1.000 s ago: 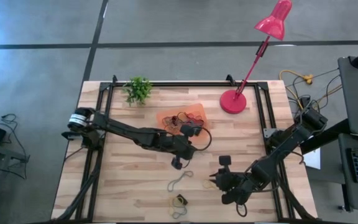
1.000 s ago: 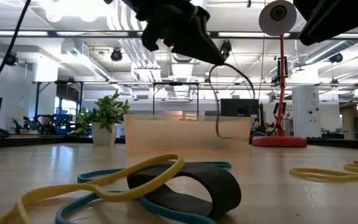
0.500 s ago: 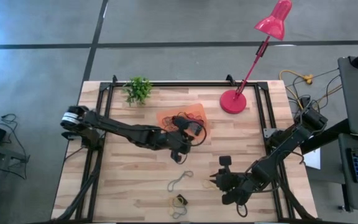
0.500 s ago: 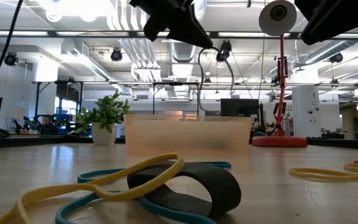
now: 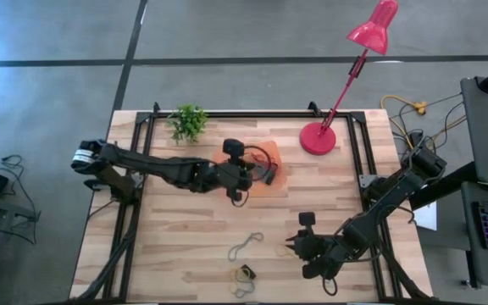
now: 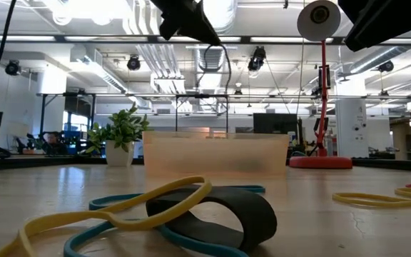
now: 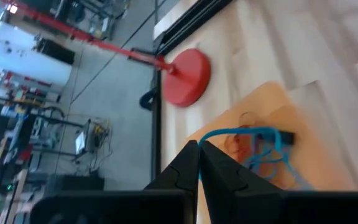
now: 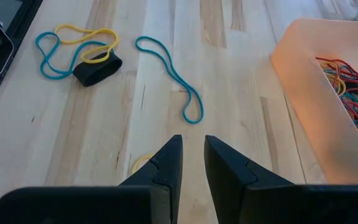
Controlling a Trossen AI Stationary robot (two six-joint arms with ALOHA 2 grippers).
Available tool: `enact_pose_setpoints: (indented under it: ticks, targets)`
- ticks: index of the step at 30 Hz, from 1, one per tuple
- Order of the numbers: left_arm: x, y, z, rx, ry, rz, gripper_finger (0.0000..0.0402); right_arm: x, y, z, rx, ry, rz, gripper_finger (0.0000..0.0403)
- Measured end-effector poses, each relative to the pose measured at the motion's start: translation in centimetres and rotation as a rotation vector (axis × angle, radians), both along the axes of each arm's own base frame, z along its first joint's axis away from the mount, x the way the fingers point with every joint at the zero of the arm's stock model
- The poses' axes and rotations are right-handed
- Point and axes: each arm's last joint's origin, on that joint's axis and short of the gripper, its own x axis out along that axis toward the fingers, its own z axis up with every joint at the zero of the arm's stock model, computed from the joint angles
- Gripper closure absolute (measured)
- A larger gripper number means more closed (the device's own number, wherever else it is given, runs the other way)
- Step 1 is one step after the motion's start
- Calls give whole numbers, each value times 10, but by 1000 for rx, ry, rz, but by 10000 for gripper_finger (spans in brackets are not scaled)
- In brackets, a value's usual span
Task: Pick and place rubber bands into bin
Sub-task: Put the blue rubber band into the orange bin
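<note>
The orange bin [image 5: 227,159] [image 6: 216,153] [image 8: 316,81] stands at the table's far middle and holds several coloured rubber bands [image 8: 347,78]. My left gripper [image 5: 248,164] [image 7: 199,144] is above the bin, shut on a blue rubber band [image 7: 253,134]. Loose on the wood lie a teal band [image 5: 246,246] [image 8: 169,74], a yellow, blue and black cluster [image 5: 244,273] [image 8: 82,53] [image 6: 191,214], and a yellow band [image 8: 138,163]. My right gripper [image 5: 288,247] [image 8: 192,155] waits open near the front right, just behind the yellow band, with nothing between its fingers. My left gripper pinches the blue band's upper end [image 7: 213,134] between its two shut fingertips. The fingers slant down toward the table's far right. The band hangs slack below them as a thin loop [image 6: 227,93], and its lower part reaches down among the bands in the bin.
A red lamp base [image 5: 318,138] [image 7: 186,76] stands to the right of the bin, its stem leaning off the table's far right. A small potted plant [image 5: 188,123] [image 6: 120,135] stands at the far left. Black frame rails [image 5: 138,144] run along the table's left, far and right edges.
My left gripper has risen and drawn back toward the far edge and the left, to above the bin, tipping from steeply down toward level. It stays shut, and the blue band has swung along with it from in front of the bin to over it.
</note>
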Motion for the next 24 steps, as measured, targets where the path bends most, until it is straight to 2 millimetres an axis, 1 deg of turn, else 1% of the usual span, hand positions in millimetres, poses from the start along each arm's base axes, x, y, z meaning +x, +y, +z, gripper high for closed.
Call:
enact_pose_setpoints:
  ticks: [7,10,14,17,20,22,24]
  targets:
    - [-2,29,-5,-27,50,75,402,0,0,0,3,-3,0,346]
    - [-3,39,-16,-68,65,70,402,0,0,0,3,-3,0,346]
    - [-6,51,-29,-109,78,121,402,0,0,0,3,-3,0,346]
    - [-8,57,-37,-155,76,149,402,0,0,0,3,-3,1,346]
    - [-11,58,-45,-169,100,142,400,0,0,0,1,-3,2,346]
    - [-12,58,-48,-173,111,137,392,0,0,0,1,-3,2,346]
    - [-12,58,-50,-186,116,123,374,0,0,0,1,-4,1,346]
